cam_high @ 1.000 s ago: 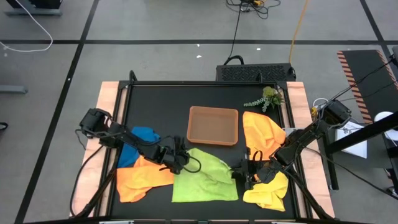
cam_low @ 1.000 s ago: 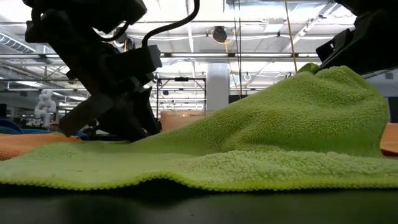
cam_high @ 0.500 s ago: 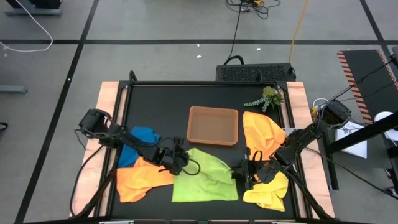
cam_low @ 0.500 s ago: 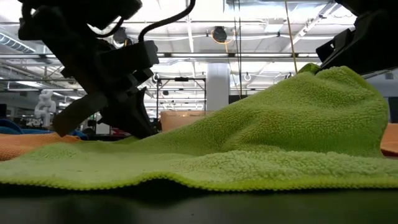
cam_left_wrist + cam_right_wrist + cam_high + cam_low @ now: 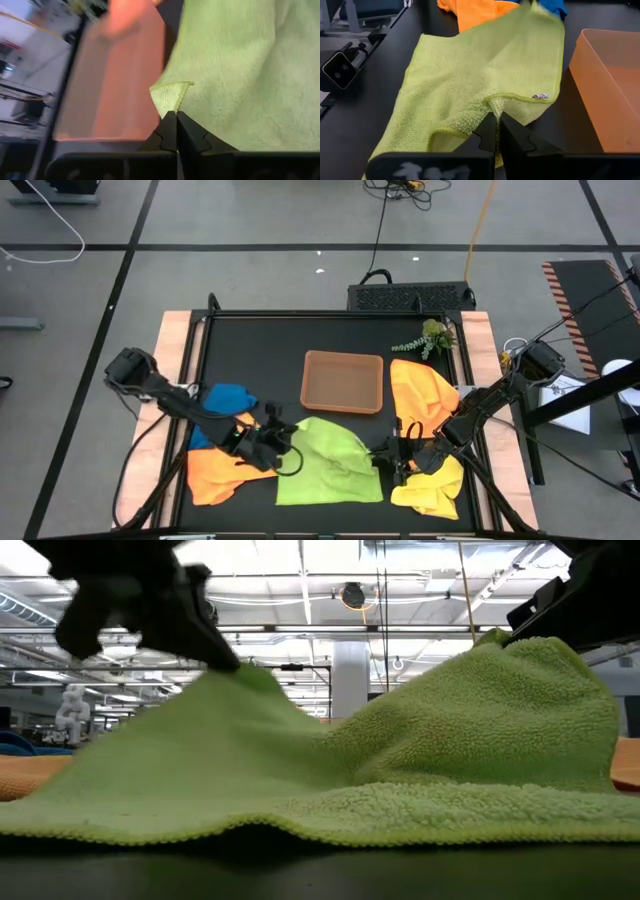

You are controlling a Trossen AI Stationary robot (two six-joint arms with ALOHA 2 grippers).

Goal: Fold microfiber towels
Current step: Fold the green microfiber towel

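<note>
Lime towel [image 5: 330, 465] pinched by both closed fingers, left gripper [image 5: 277, 442], right gripper [image 5: 388, 452], two orange towels [image 5: 222, 468], one tray [image 5: 343, 381]

lime green towel [image 5: 330, 470], orange towels [image 5: 222, 468], yellow towel [image 5: 432, 488], blue towel [image 5: 226, 398], brown tray [image 5: 343, 381]

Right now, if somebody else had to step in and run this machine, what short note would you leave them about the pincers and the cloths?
Left pincer: shut on a corner of the lime green towel, lifted off the table.
Right pincer: shut on the opposite edge of the same towel, also raised.
Other cloths: orange towel and blue towel at the left, a second orange towel and the yellow towel at the right, all crumpled. The brown tray sits behind the green towel.
Done: both holds taken.
Left: fold the green towel, then the rest.
</note>
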